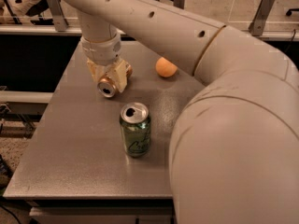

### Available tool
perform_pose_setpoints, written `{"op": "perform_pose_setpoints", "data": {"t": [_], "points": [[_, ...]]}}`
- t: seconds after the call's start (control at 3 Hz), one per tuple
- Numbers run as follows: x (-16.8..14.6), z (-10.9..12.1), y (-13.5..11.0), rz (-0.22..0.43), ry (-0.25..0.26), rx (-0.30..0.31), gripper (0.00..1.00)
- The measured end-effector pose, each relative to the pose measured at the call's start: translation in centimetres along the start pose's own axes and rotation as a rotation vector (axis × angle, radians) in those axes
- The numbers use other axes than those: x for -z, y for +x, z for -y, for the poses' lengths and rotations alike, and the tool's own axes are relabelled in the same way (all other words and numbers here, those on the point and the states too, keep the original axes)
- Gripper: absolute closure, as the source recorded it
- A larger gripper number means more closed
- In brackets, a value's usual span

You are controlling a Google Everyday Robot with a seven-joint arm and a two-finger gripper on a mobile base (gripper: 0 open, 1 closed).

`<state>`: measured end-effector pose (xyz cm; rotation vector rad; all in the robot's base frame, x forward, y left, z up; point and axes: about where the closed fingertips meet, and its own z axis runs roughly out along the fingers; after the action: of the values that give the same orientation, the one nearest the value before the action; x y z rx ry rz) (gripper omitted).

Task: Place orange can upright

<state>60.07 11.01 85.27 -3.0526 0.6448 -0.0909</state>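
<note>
Cream-coloured plastic forms the pincer [110, 80], which hangs in the upper left of the frame, pointing down at the desk [70, 143] from a thick ringed wrist. Its two fingers [121, 76] are closing in around the sides of the orange can [107, 88], not yet pinching it between them. The orange can lies on its side on the grey desk, tilted across the surface, with its silver end facing the lower left and a little of its copper body showing behind the right-hand finger.

Just right of the pincer, near the upper centre, an orange ball-like fruit [166, 67] sits on the desk, apart from the orange can. Lower down, near the middle of the frame, a green can [135, 130] stands upright with its opened silver top showing, well apart from the orange can.

The pale arm [159, 27] sweeps from the wrist across the top of the frame and swells into a large rounded segment filling the whole right side, hiding that part of the desk. Beyond the far edge run a pale rail and two grey metal brackets [258, 7].
</note>
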Motion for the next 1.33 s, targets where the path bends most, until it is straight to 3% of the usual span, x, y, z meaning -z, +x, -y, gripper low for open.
{"op": "perform_pose_setpoints", "data": {"t": [0.33, 0.67, 1.0, 1.33], "points": [[1.3, 0.0, -0.5, 0.035, 0.045, -0.044, 0.8], [4.7, -0.8, -1.0, 0.135, 0.164, -0.186, 1.0], [7.3, -2.1, -2.6, 0.308, 0.247, -0.353, 1.0], [9.2, -2.6, -4.1, 0.463, 0.298, -0.468, 1.0]]}}
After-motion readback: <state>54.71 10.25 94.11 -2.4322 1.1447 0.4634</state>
